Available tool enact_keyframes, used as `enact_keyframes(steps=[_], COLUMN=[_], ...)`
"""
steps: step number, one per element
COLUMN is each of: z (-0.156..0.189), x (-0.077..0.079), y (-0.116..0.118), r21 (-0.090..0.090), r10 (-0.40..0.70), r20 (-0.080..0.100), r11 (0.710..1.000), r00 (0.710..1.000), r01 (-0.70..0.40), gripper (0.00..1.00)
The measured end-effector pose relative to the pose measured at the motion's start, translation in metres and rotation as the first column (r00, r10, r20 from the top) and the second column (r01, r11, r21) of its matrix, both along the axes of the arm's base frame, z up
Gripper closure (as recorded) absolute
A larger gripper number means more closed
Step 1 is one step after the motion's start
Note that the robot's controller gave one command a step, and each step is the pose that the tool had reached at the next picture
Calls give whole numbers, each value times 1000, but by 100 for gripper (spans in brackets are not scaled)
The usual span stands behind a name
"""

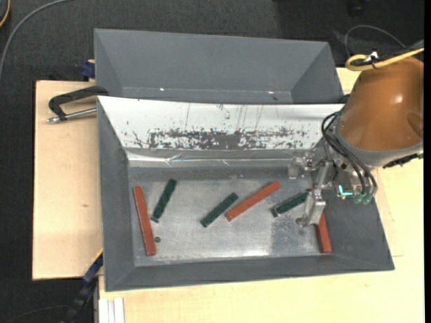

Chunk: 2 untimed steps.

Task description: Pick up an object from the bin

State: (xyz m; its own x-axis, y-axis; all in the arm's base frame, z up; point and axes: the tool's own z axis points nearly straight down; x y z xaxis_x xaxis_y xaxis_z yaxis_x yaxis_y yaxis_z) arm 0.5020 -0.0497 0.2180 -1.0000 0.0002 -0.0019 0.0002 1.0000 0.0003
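Observation:
My gripper [311,215] hangs low at the right end of the bin floor, its metal fingers pointing down. A short dark green bar [289,204] lies just left of the fingers, touching or nearly touching them. A red bar [324,233] lies lengthwise just right of and below the fingertips, against the right wall. Nothing shows between the fingers. A longer red bar [252,201] lies slanted further left.
More bars lie on the floor to the left: a dark green one [219,210] in the middle, another dark green one [163,199] and a long red one [144,221] by the left wall. The arm's orange cover overhangs the bin's right rim.

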Motion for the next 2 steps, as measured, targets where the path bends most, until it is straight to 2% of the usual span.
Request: enact_keyframes(steps=[1,2], z=[-148,-145], x=[25,27], y=[31,30], r21=[1,-1], r10=[224,225], r20=[0,6], r11=[974,974], r00=[974,974], r01=[-224,-225], gripper=[0,100])
